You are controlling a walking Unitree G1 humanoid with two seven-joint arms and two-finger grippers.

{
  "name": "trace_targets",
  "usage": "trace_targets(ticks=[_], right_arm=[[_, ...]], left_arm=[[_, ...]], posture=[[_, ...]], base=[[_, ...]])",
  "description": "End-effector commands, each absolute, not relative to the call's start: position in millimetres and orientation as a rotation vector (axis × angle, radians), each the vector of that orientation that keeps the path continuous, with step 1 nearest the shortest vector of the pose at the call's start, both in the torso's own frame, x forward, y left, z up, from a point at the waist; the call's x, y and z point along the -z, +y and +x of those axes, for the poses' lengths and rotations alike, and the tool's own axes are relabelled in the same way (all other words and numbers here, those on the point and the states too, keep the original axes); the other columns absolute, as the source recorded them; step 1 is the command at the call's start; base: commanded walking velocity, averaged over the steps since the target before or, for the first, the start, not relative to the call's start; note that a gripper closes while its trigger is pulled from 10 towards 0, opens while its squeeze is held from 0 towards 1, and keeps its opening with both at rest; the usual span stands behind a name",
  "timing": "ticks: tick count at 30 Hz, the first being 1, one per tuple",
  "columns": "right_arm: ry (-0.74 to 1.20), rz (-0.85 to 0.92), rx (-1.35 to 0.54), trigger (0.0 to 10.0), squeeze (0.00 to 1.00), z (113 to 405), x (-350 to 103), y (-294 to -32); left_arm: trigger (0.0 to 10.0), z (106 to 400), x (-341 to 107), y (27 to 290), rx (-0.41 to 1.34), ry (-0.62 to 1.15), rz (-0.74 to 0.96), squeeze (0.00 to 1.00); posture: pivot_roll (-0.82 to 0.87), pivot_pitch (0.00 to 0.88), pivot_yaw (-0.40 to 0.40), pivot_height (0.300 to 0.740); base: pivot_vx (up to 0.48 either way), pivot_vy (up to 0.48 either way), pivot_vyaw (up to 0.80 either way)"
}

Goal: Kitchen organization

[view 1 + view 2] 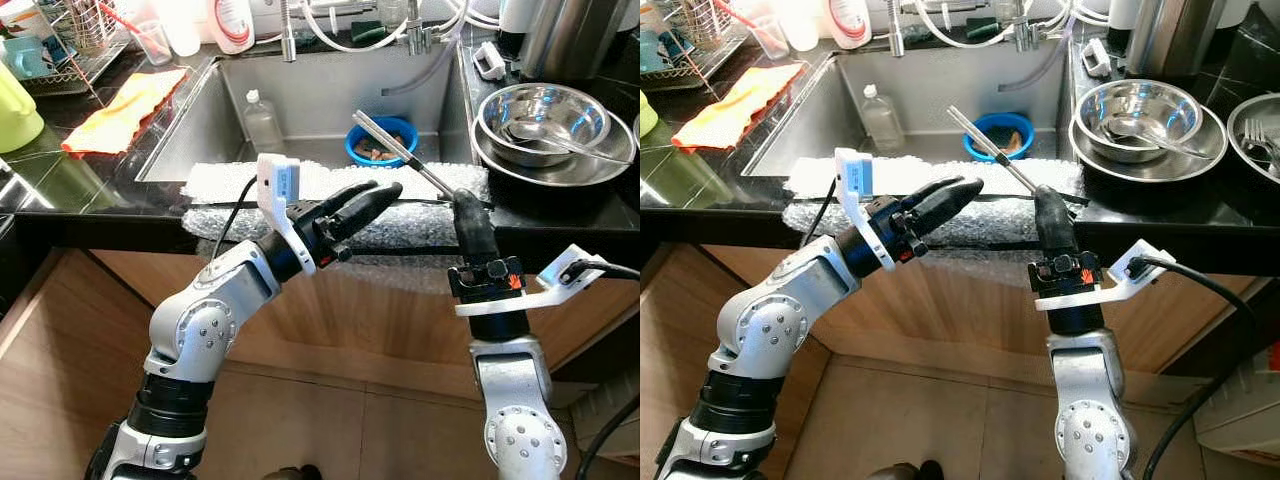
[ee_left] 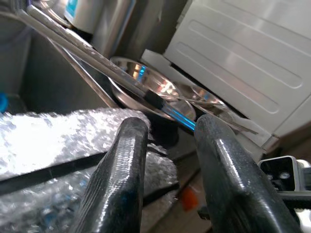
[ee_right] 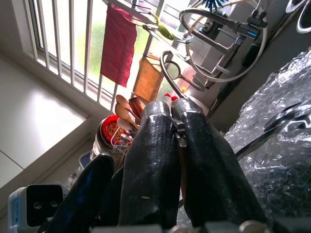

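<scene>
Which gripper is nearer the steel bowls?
Right. The right gripper is at the counter edge just below-left of the steel bowls; the left gripper is farther left, at the sink front.

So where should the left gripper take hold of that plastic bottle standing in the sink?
Probably by the neck under the cap, coming straight down from above. The plastic bottle stands upright against the sink back-left corner, so the walls block a side approach. The left gripper hovers open over the front edge.
</scene>
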State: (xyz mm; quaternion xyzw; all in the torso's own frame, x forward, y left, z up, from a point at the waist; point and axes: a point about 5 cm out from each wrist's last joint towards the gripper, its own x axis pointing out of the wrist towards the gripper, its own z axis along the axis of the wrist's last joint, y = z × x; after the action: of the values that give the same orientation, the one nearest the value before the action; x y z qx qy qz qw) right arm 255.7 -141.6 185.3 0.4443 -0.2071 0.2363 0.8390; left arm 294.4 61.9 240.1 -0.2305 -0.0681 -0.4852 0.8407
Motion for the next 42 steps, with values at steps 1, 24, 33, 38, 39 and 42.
trace_targets(ticks=[1,24,33,38,39,42], right_arm=[[-0.463,0.991,-0.508,10.0,0.00,257,-190,-131],[-0.429,1.007,-0.640,10.0,0.00,252,-194,-118],[-0.418,1.014,-0.694,10.0,0.00,248,-196,-112],[-0.410,1.013,-0.711,10.0,0.00,247,-195,-110],[-0.408,1.012,-0.713,10.0,0.00,247,-195,-110],[-0.399,1.002,-0.730,10.0,0.00,248,-196,-110]], left_arm=[[10.0,295,-246,65,1.008,-0.183,-0.456,0.00],[10.0,322,-244,77,0.735,-0.229,-0.732,0.00],[10.0,326,-243,79,0.707,-0.228,-0.761,0.00],[10.0,329,-244,84,0.676,-0.245,-0.779,0.00],[10.0,330,-244,85,0.673,-0.247,-0.777,0.00],[10.0,332,-244,92,0.648,-0.264,-0.782,0.00]], posture=[[0.04,0.132,0.160,0.740],[0.03,0.140,0.139,0.740],[0.02,0.142,0.140,0.740],[0.01,0.134,0.130,0.740],[0.01,0.133,0.126,0.740],[0.01,0.132,0.114,0.740]], base=[[0.000,0.000,0.00],[0.000,0.000,0.00],[0.000,0.000,0.00],[0.000,0.000,0.00],[0.000,0.000,0.00],[0.000,0.000,0.00]])
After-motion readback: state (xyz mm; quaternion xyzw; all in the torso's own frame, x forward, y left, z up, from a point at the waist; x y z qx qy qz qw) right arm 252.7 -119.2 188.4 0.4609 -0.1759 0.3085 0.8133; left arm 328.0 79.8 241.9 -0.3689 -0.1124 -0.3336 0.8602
